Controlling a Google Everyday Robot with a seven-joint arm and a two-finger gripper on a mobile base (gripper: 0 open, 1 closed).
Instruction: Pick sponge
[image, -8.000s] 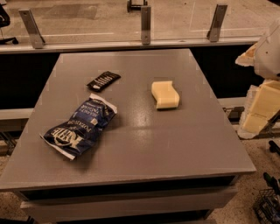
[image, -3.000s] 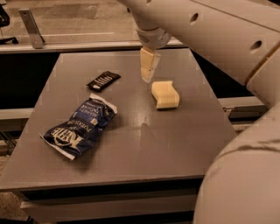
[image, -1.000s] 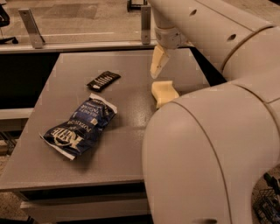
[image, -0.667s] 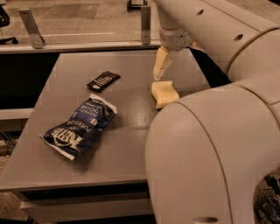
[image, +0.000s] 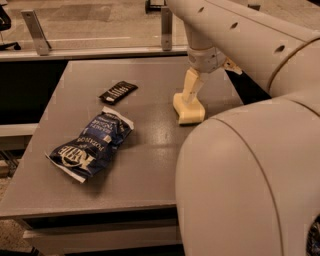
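Observation:
The pale yellow sponge (image: 188, 110) lies on the grey table (image: 150, 150), right of centre. My gripper (image: 190, 97) hangs from the white arm directly over the sponge, one cream finger (image: 190, 86) reaching down towards the sponge's top, the other spread out to the right. The big white arm body fills the right side and hides the table behind it.
A blue crinkled snack bag (image: 92, 145) lies at the left front. A small black packet (image: 118, 92) lies behind it. A rail with metal posts (image: 36, 32) runs along the table's far edge. The table's front edge is near the bottom.
The gripper has come down from above and behind the sponge to right on top of it. The sponge, bag and packet have not moved.

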